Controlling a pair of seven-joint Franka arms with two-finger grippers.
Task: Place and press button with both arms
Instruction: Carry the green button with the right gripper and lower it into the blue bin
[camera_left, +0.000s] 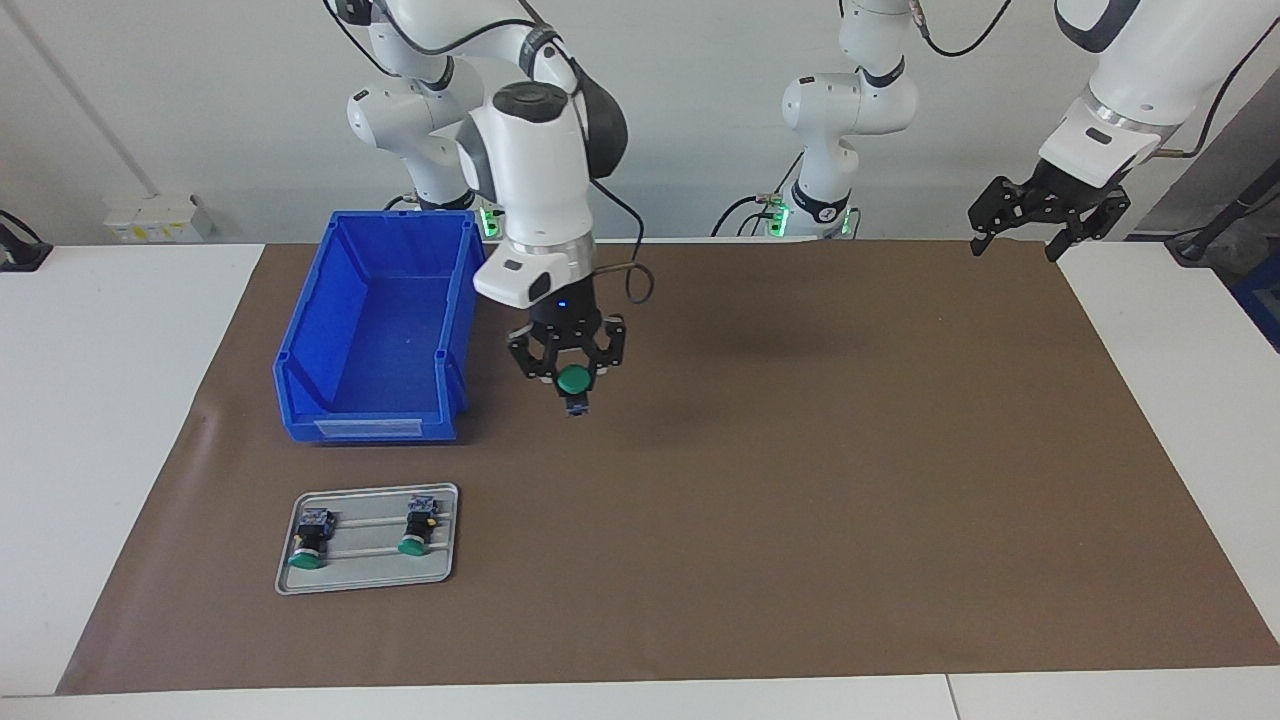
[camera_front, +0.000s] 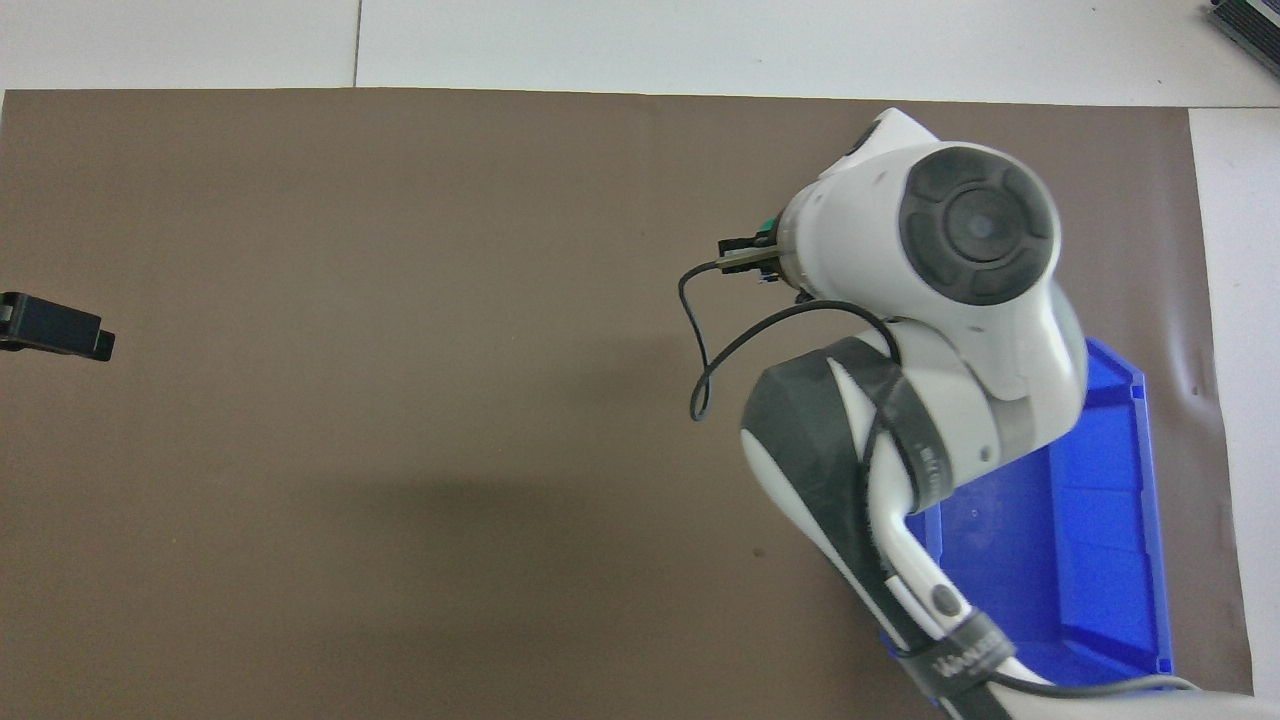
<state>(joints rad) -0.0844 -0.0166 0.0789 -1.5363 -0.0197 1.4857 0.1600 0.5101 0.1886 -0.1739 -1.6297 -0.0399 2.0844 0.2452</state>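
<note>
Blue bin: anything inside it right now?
In the facing view the blue bin shows a bare floor, nothing in it. In the overhead view the right arm covers much of the bin, so that view alone can't confirm it.

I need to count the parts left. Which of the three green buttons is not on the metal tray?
The button held in the right gripper, up over the brown mat beside the blue bin. The other two lie on the tray.
</note>
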